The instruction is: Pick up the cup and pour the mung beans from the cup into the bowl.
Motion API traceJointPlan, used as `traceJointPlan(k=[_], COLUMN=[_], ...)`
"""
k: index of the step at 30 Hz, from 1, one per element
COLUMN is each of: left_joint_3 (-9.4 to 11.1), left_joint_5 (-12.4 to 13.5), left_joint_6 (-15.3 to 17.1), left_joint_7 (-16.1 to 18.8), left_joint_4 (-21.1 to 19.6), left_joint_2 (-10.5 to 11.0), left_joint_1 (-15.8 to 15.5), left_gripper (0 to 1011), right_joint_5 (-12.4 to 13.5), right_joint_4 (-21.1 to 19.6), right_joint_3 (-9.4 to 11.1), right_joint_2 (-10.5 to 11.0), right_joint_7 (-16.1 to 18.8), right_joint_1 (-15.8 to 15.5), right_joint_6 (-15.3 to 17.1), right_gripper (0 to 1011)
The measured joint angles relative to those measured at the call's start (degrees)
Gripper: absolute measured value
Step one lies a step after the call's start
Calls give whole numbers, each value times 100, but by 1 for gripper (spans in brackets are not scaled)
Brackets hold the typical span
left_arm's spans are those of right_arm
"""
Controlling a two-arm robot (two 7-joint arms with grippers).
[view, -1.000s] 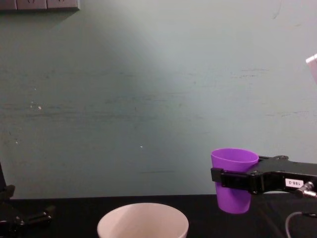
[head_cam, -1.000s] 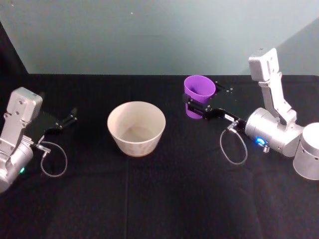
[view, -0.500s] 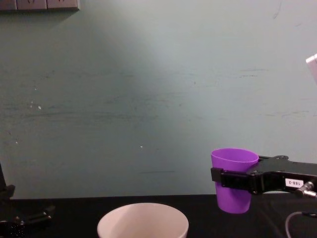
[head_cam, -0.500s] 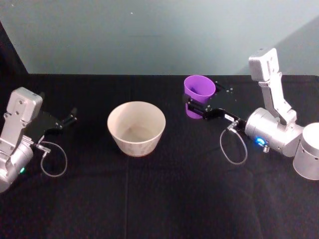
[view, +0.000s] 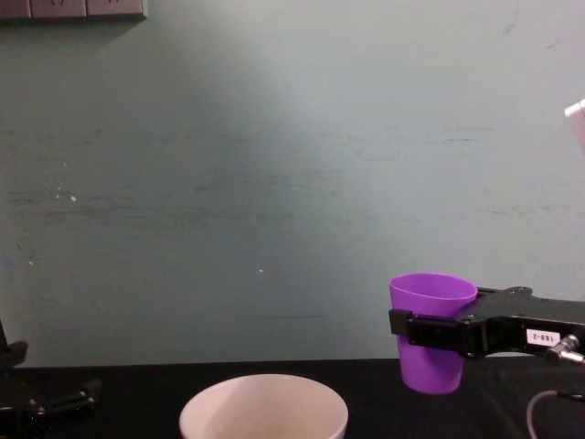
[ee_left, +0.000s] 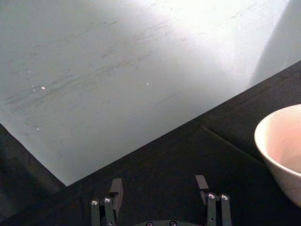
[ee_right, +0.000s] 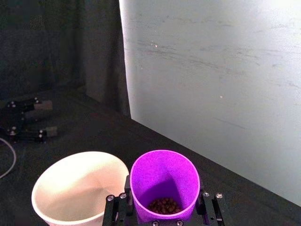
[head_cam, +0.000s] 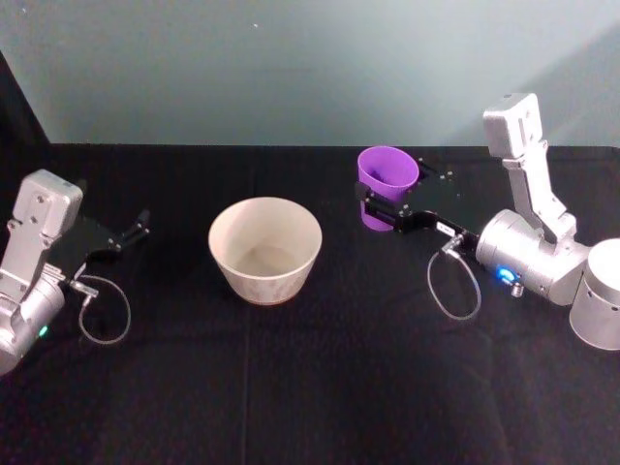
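Note:
The purple cup (head_cam: 387, 184) (view: 432, 329) is held upright and lifted off the table, with my right gripper (head_cam: 384, 210) (ee_right: 164, 211) shut on its sides. Brown mung beans (ee_right: 164, 205) lie at the cup's bottom. The cream-white bowl (head_cam: 264, 248) (ee_right: 77, 190) (view: 264, 406) stands on the black table, to the cup's left and a little nearer. Its inside looks bare. My left gripper (head_cam: 136, 231) (ee_left: 160, 190) rests open at the table's left side, well clear of the bowl (ee_left: 282, 146).
A black cloth covers the table (head_cam: 310, 387), and a pale green wall (head_cam: 291, 68) rises right behind it. Loose cable loops hang by each wrist (head_cam: 102, 315) (head_cam: 453, 286). The front half of the table holds nothing.

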Motion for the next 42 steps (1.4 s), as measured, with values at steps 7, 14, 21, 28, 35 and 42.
traceJointPlan(k=[7, 14, 21, 28, 35, 42], left_joint_3=[0, 0, 0, 0, 0, 0], left_joint_5=[0, 0, 0, 0, 0, 0], left_joint_6=[0, 0, 0, 0, 0, 0], left_joint_7=[0, 0, 0, 0, 0, 0], left_joint_4=[0, 0, 0, 0, 0, 0], left_joint_2=[0, 0, 0, 0, 0, 0], left_joint_1=[0, 0, 0, 0, 0, 0], left_gripper=[1000, 1000, 1000, 1000, 1000, 1000], right_joint_5=[0, 0, 0, 0, 0, 0], right_joint_4=[0, 0, 0, 0, 0, 0], right_joint_3=[0, 0, 0, 0, 0, 0], right_joint_2=[0, 0, 0, 0, 0, 0], right_joint_7=[0, 0, 0, 0, 0, 0], right_joint_1=[0, 0, 0, 0, 0, 0], right_joint_6=[0, 0, 0, 0, 0, 0], right_gripper=[721, 722, 722, 721, 722, 721])
